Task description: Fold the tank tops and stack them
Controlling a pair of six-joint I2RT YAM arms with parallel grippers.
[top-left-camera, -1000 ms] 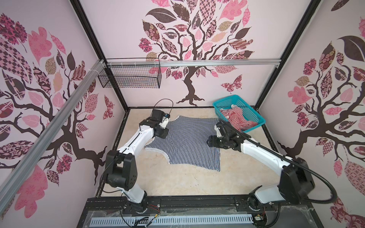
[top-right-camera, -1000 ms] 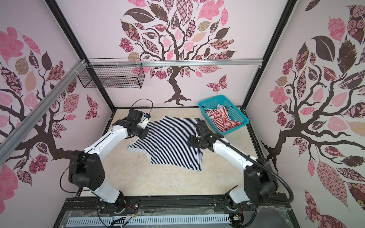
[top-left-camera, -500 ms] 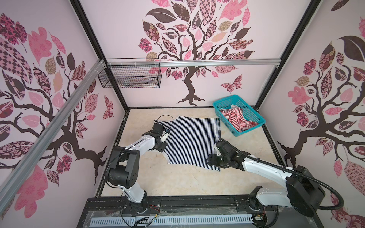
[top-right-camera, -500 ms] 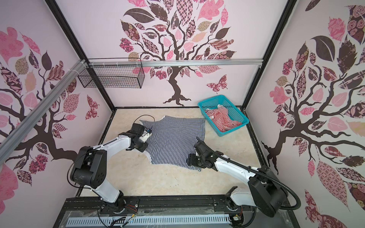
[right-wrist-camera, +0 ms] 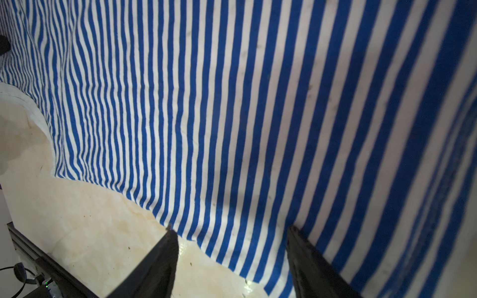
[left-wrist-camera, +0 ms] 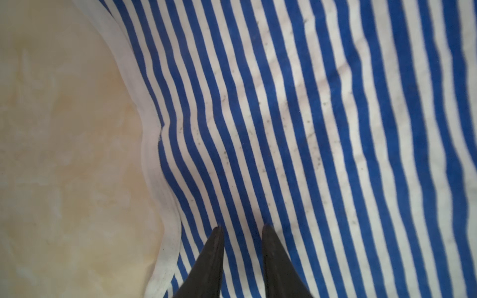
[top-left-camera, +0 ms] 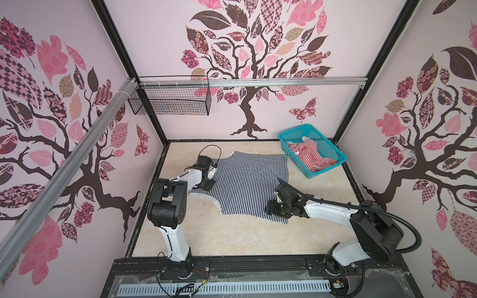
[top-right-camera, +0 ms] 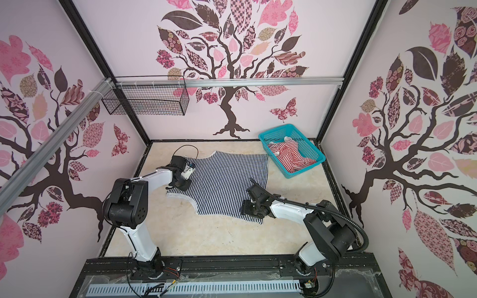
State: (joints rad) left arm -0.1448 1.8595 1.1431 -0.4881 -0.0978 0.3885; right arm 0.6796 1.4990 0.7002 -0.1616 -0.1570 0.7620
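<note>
Navy-and-white tank top [top-left-camera: 247, 183] spread flat on worktop [top-left-camera: 227, 237], left tool [left-wrist-camera: 242, 228] narrowly parted beside its white edging, right tool [right-wrist-camera: 231, 231] wide apart straddling its hem; red-and-white tank top [top-left-camera: 308, 157] crumpled in teal basket [top-left-camera: 329, 148].

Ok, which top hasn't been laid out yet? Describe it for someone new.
Find the teal mesh basket at the far right corner of the table. The red-and-white tank top lies crumpled inside it. Unlike the navy-and-white tank top spread flat mid-table, its stripes are red.
</note>
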